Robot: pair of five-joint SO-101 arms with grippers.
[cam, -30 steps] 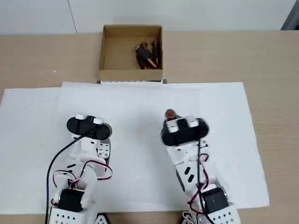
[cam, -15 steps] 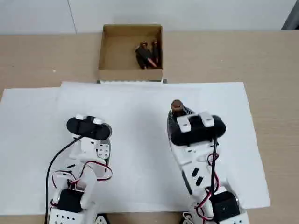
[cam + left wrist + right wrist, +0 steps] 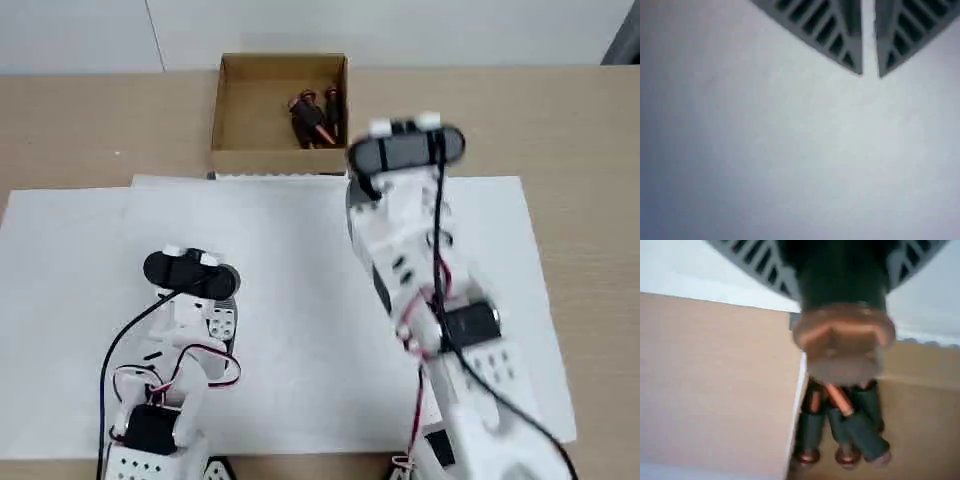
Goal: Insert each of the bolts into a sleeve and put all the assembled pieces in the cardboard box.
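My right gripper (image 3: 840, 285) is shut on an assembled piece (image 3: 842, 340), a black sleeve with a copper bolt head at its end. It hangs over the near right corner of the cardboard box (image 3: 715, 380). Four assembled pieces (image 3: 840, 435) lie together inside the box (image 3: 280, 160), and they appear as a dark cluster (image 3: 315, 115) near its right wall. The right arm's wrist (image 3: 405, 150) stands just right of the box's front corner. My left gripper (image 3: 869, 70) is shut on nothing, low over the white paper (image 3: 790, 160); its arm (image 3: 190, 272) rests at the paper's left middle.
A large white paper sheet (image 3: 300, 240) covers the wooden table (image 3: 560, 120) in front of the box. Cables run along both arms. The left half of the box floor (image 3: 250, 110) is bare.
The right arm has stretched forward from the middle of the paper to the box's near right corner, carrying the piece. The left arm has stayed still.
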